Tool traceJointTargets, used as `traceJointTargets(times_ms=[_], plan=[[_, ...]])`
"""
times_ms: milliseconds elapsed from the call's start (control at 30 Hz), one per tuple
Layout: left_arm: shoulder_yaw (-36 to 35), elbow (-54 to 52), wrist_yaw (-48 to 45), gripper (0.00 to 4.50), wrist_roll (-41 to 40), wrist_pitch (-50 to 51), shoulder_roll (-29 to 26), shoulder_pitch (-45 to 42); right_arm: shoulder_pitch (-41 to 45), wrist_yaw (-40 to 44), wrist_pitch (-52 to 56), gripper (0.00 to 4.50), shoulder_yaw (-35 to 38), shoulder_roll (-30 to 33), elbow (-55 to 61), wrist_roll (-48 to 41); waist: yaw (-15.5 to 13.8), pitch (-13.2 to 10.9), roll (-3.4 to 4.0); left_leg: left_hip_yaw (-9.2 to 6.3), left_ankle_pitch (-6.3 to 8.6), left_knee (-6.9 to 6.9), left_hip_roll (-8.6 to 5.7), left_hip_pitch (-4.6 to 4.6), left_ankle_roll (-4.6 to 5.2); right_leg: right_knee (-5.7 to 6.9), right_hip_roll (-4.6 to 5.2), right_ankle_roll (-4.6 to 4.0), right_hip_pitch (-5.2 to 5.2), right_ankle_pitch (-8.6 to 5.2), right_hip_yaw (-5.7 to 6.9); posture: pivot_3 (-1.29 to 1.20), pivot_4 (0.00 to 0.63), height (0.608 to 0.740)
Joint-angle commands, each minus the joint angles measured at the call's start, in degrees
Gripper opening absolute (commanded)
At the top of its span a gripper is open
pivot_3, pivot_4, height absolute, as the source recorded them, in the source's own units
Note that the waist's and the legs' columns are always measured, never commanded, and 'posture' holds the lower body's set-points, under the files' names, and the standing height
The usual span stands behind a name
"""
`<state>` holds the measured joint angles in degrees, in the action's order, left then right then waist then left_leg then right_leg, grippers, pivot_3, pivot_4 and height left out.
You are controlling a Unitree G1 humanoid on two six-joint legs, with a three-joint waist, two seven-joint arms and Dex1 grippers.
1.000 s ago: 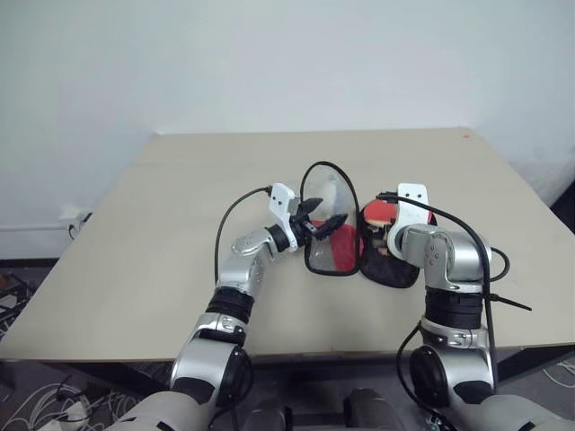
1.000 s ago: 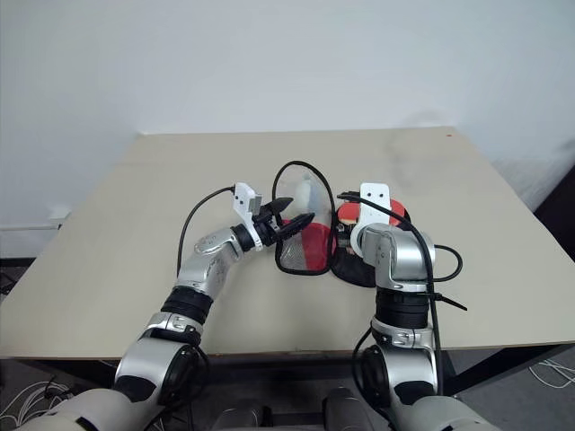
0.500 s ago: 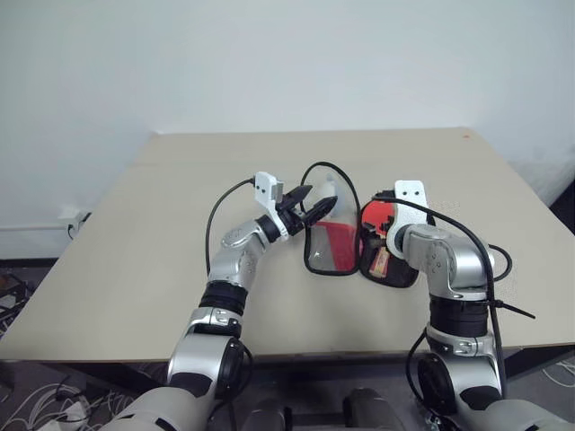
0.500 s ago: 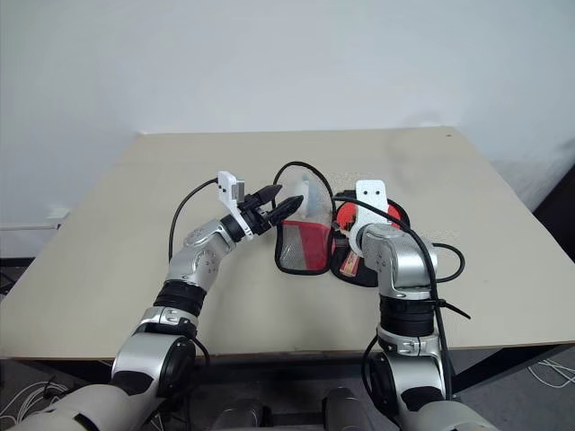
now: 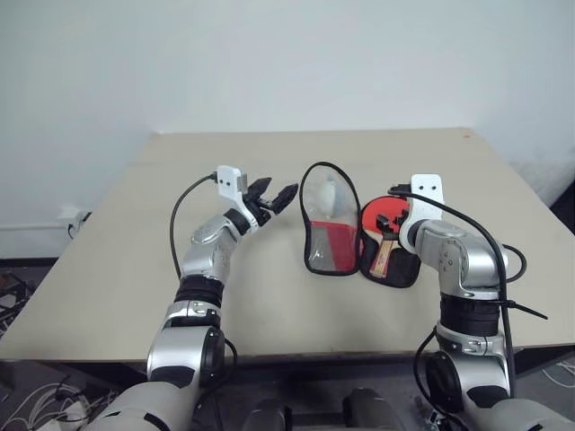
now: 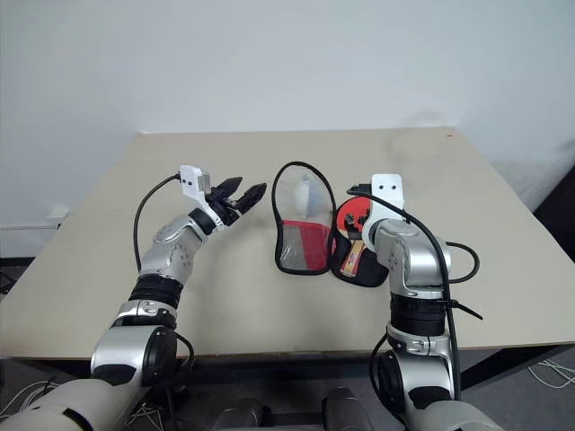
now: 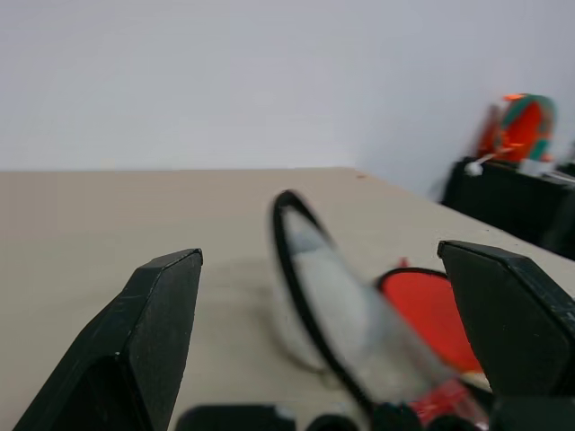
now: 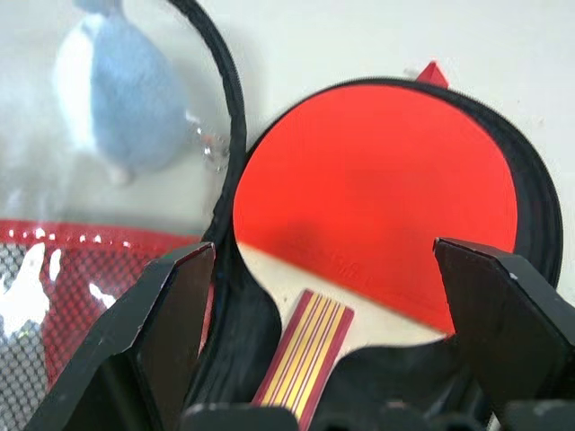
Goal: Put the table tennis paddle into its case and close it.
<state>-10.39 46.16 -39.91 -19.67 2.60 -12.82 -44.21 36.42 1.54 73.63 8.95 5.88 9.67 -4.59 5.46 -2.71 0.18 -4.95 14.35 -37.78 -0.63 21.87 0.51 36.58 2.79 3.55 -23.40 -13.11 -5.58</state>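
With the table tennis paddle lying in the open case mid-tabletop, closing remained: both spread, empty tools, left tool and right tool, needed to fold the left flap over.

Red-faced paddle with striped maroon-and-yellow handle; case black-edged, red mesh, clear pale flap

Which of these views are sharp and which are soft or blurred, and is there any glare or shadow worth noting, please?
Head views: evenly lit, sharp; a soft shadow lies under the open case on the table. Left wrist view: the case flap is soft, the left gripper fingers sharp. Right wrist view: the table tennis paddle is crisp, with a faint shadow on its red face; the clear flap looks milky.
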Motion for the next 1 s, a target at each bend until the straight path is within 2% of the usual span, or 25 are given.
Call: traceJointTargets(times_ms=[33,100,233,600,767,1000], plan=[[0.2,1.8,1.8,4.50,2.5,-1.7,-1.6,-2.5,0.5,1.2,-2.3,3.85,0.8,1.0,0.6,-1.2,0.0,0.0,0.00,0.00,0.00,0.00,0.00,0.00,0.00,0.00,0.00,0.00,0.00,0.00,0.00,0.00,0.000,0.740],[1.0,2.9,2.1,4.50,3.7,-1.7,-1.8,-2.4,0.5,1.4,-2.5,3.52,0.9,0.9,0.6,-1.4,0.0,0.0,-0.01,-0.01,0.00,0.01,0.00,0.00,0.00,0.00,0.00,0.00,0.00,0.00,0.00,0.00,0.000,0.740],[3.4,5.2,2.8,4.50,7.1,-1.2,-1.9,-2.8,0.5,1.1,-2.7,2.48,0.3,1.4,0.5,-1.0,-0.1,0.0,-0.01,-0.01,0.00,0.00,0.00,0.00,0.00,0.01,0.00,0.00,0.00,0.00,0.01,0.00,0.000,0.740],[14.0,12.3,0.0,4.50,17.9,-4.0,2.0,-5.9,1.6,-0.4,-5.2,2.48,2.7,1.9,-0.7,-0.9,-0.3,0.0,-0.02,-0.01,0.00,0.01,-0.01,0.01,0.00,0.01,0.00,0.00,0.00,0.00,0.02,0.00,0.000,0.740],[15.0,14.2,-2.1,4.50,18.9,-5.6,4.5,-7.6,1.6,-1.4,-5.8,2.48,3.5,1.8,-0.6,-1.1,-0.6,0.0,-0.03,0.01,0.00,0.01,-0.01,0.02,0.00,0.01,0.00,0.00,-0.01,0.00,0.01,0.00,0.000,0.740],[13.5,12.2,-7.0,4.50,16.0,-6.1,6.7,-8.4,1.5,-3.1,-7.1,2.48,5.7,1.6,-0.5,-1.0,-0.8,0.0,-0.04,0.03,0.00,-0.01,-0.01,0.02,0.00,0.01,0.00,0.00,-0.01,0.00,0.00,0.00,0.000,0.740]])
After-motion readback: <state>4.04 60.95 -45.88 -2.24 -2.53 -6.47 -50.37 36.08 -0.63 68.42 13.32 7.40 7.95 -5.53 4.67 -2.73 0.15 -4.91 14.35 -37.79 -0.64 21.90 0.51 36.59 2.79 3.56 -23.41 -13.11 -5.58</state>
